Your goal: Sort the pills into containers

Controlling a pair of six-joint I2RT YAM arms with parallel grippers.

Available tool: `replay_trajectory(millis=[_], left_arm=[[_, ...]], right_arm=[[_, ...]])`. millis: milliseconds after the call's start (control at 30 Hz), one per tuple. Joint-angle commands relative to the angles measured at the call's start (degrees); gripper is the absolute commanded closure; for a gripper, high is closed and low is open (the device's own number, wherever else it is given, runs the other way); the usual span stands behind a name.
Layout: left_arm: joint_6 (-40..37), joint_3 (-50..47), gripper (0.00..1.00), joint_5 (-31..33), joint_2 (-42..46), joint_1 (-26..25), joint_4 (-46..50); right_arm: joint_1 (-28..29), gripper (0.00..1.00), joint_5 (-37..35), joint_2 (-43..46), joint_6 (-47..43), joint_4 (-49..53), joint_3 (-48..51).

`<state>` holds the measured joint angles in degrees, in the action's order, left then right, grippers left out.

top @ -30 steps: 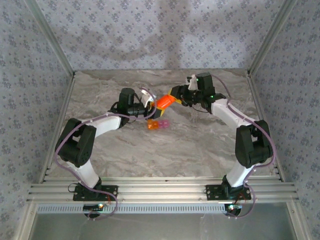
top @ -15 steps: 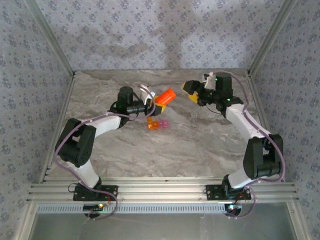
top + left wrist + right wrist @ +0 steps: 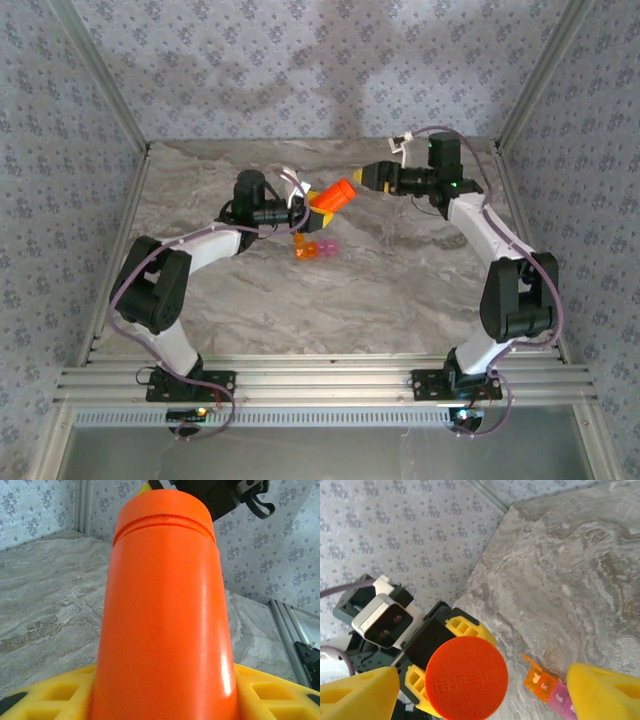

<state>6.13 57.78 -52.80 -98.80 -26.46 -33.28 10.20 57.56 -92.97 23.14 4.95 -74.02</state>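
The left gripper (image 3: 318, 208) clamps an orange bottle (image 3: 334, 194), held tilted above the tabletop (image 3: 400, 290). Its round cap (image 3: 466, 683) faces the right gripper (image 3: 368, 176), whose yellow fingers (image 3: 360, 696) are spread wide, close to the cap. The joined orange and pink containers (image 3: 312, 249) sit near the tabletop's middle, close to the left gripper.
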Motion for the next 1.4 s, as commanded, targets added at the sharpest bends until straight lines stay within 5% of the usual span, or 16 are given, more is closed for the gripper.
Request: replay_trajectory(millis=[0, 200, 567, 800, 1033, 1233, 1367], left_arm=[[0.5, 2.0, 1.00, -2.8, -0.8, -0.1, -2.2], [0.6, 2.2, 1.00, -3.0, -0.9, -0.1, -2.2], [0.5, 2.7, 1.00, -3.0, -1.1, -0.2, -1.7], [-5.8, 4.1, 1.00, 4.2, 0.6, -1.9, 5.2], [-12.7, 1.6, 1.00, 19.3, 3.2, -5.8, 5.3], [-12.4, 1.3, 1.00, 20.2, 2.7, -6.0, 4.2], [-10.4, 1.3, 1.00, 18.1, 2.0, -4.9, 3.3]], right_arm=[[1.6, 0.12, 3.1, -1.9, -4.7, 4.3, -3.0], [2.5, 0.20, 3.8, -3.2, -4.0, 3.9, -3.4], [3.6, 0.52, 4.9, -4.0, -0.7, 2.0, -2.2], [5.7, 0.64, -4.3, -5.0, 12.3, 3.1, -1.2], [9.8, 0.65, -16.8, -5.2, 26.2, -0.6, 4.5], [10.6, 0.63, -18.1, -5.2, 31.0, -4.9, 7.1], [8.4, 0.47, -17.0, -3.5, 30.0, -4.7, 6.2]])
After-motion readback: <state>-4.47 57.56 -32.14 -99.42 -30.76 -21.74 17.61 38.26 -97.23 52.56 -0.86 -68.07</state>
